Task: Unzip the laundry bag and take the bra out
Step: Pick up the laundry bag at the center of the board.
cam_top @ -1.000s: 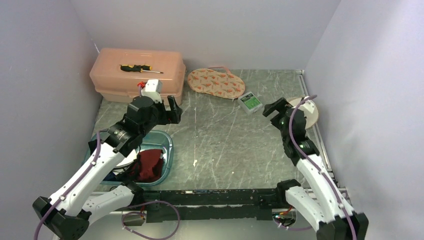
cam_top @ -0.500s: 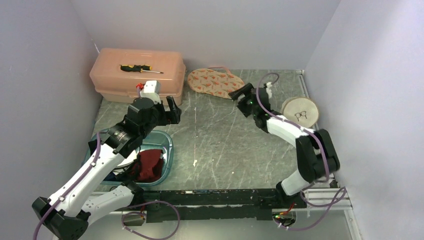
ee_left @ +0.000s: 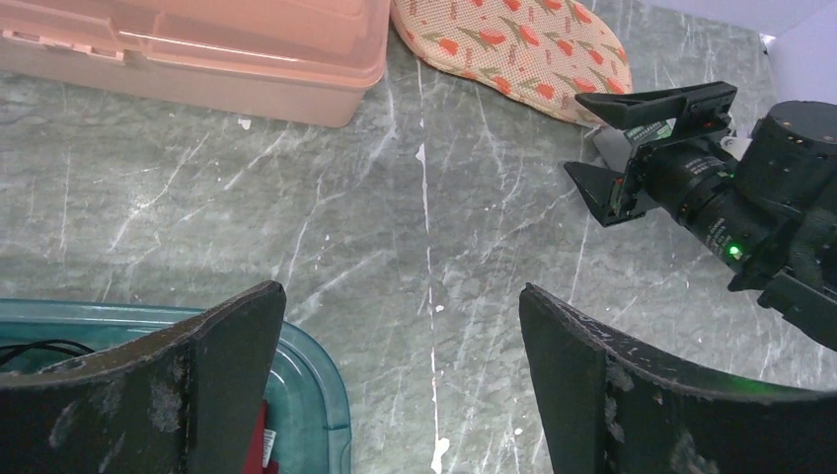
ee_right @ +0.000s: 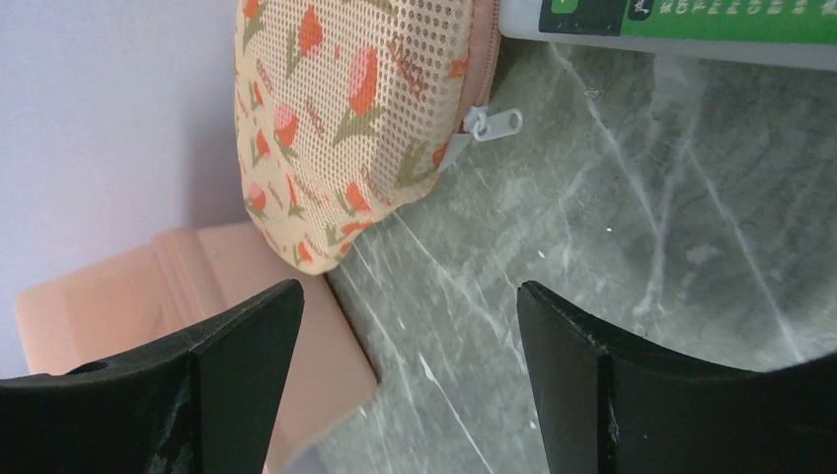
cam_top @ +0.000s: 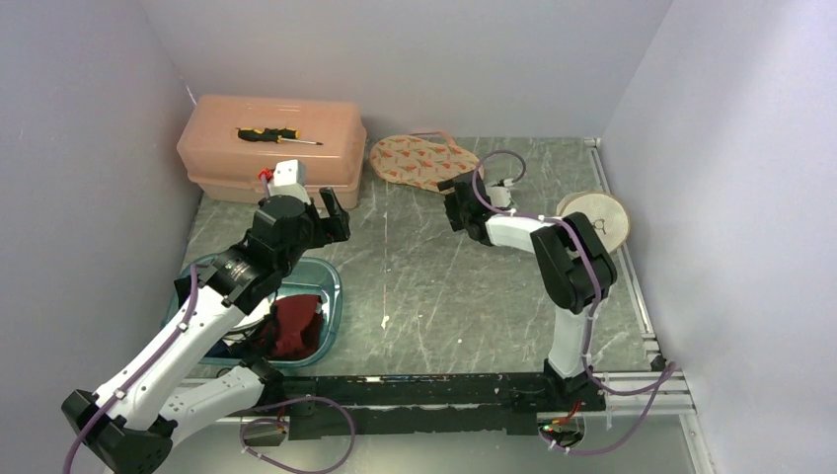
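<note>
Laundry bag [cam_top: 419, 161] lies just beyond the right end effector [cam_top: 453, 204], jaws apart

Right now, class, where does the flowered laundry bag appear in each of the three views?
Top view: the laundry bag lies at the back, middle, right of the pink box.
Left wrist: the laundry bag is at the top edge, right of centre.
Right wrist: the laundry bag fills the upper left.
Shared landmark: the pink box, beside the bag in all three.
</note>
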{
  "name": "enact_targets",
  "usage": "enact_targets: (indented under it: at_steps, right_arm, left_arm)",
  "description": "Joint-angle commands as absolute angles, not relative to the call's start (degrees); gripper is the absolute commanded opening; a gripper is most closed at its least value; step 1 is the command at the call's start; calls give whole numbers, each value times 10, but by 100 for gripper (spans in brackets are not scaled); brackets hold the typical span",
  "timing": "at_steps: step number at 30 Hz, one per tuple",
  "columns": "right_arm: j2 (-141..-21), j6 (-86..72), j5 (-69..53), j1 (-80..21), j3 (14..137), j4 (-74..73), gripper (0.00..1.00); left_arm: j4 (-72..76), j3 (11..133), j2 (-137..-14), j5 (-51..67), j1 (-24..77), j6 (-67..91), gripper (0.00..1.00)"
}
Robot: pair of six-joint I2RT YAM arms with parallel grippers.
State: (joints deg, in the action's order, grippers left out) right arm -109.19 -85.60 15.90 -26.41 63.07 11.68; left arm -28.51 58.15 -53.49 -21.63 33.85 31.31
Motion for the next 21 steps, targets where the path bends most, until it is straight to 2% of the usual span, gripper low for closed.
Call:
enact_targets:
  at_steps: [1,6,12,21]
  right_arm:
    - [-1112,-919,235,-272,683,104,83]
    - [-1139,-932,261,-272,716,88,83]
    - [-1177,-923,270,-270,742,97,76]
    - [-1210,-912,269,-264,770,84,77]
  left_arm:
    - [-286,585,-534,-241,343,333,94]
    - [-286,584,-536,-240,343,336,94]
    - [-286,585,-539,-237,348,328,90]
    - [-276,583,-538,-219,351,312,92]
